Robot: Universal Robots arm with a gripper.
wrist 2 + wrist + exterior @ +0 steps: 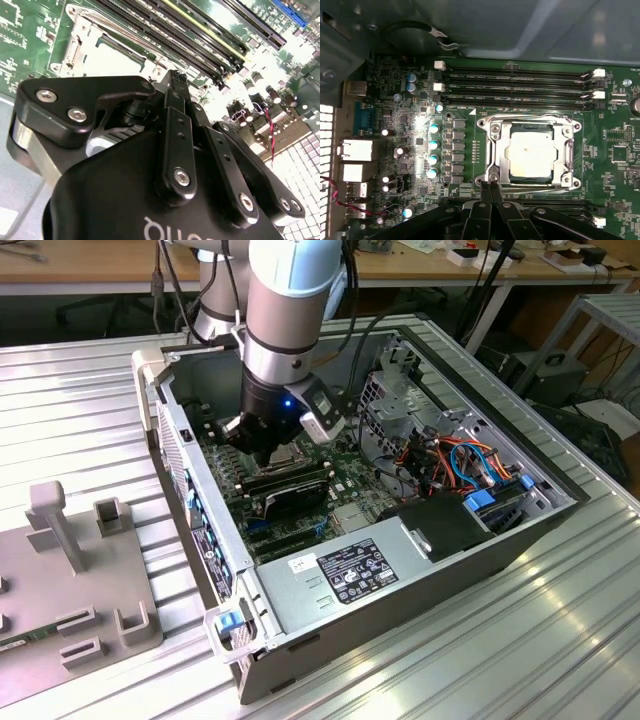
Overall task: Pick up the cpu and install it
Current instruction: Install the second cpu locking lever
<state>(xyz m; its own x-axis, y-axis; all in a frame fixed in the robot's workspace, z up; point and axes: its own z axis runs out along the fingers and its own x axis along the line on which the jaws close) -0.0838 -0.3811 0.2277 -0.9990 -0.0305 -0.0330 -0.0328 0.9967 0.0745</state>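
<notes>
Gripper [488,186] nearest lens in first wrist view, fingers [484,192] pressed together, nothing between them, tips at socket [532,154] frame's corner, apparently just touching it. Cpu [531,154] sits flat inside socket, grey face up, frame around it. Empty memory slots run along socket's far side, board [615,150] green beneath. Exterior view: arm [290,310] reaches down into open case [420,560], gripper [255,445] low over board near case's rear wall.
</notes>
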